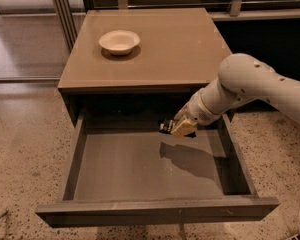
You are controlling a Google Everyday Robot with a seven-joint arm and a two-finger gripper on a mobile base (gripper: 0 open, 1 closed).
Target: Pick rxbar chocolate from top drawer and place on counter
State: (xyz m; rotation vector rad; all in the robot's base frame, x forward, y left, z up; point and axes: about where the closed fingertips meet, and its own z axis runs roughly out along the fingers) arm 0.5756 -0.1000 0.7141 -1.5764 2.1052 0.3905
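Observation:
The top drawer [155,211] is pulled wide open, and the part of its floor that shows is bare. My gripper [175,129] hangs over the drawer's back right part, a little above the floor, and casts a shadow below it. It is shut on the rxbar chocolate [165,126], a small black bar sticking out to the left of the tan fingers [183,128]. The tan counter [175,49] lies above and behind the gripper.
A white bowl [119,41] sits on the counter's back left part. My white arm [260,86] reaches in from the right, over the drawer's right wall. Speckled floor surrounds the cabinet. A metal rail [65,9] stands at the back left.

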